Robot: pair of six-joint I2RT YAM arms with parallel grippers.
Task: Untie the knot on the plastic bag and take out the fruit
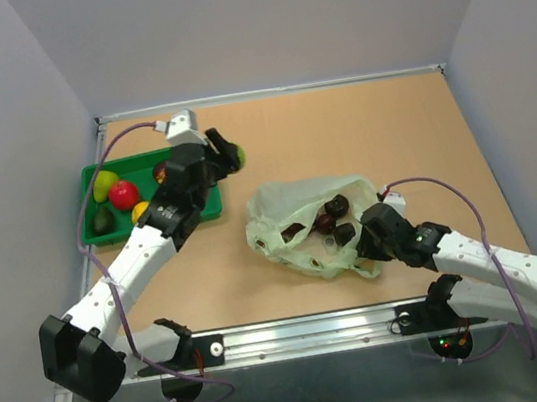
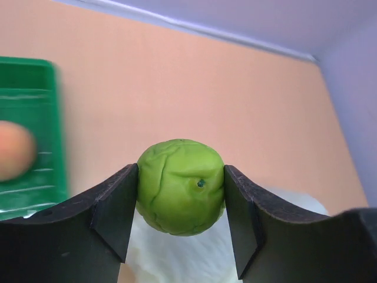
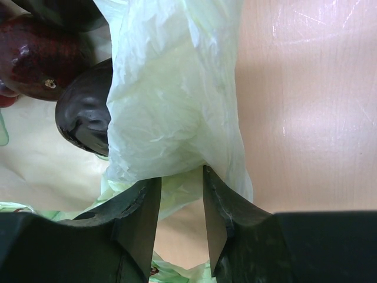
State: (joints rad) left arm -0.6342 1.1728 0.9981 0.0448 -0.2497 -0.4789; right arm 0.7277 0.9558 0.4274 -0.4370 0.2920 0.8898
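Observation:
My left gripper [image 1: 221,158] is shut on a small lime-green round fruit [image 1: 234,153] and holds it above the table, just right of the green tray [image 1: 211,208]. In the left wrist view the fruit [image 2: 177,177] sits squeezed between both fingers. The pale green plastic bag [image 1: 285,209] lies in the middle with its mouth open. Several dark purple fruits [image 1: 335,207] lie inside it. No knot shows. My right gripper [image 1: 375,231] is at the bag's right edge. Its jaws are part open around a fold of the bag [image 3: 171,88], next to a dark purple fruit [image 3: 85,118].
The green tray holds a yellow-green pear [image 1: 104,183], a red fruit [image 1: 124,193] and other pieces. In the left wrist view the tray [image 2: 29,106] is at the left with a blurred orange-pink peach [image 2: 13,150]. Bare table lies behind and right of the bag.

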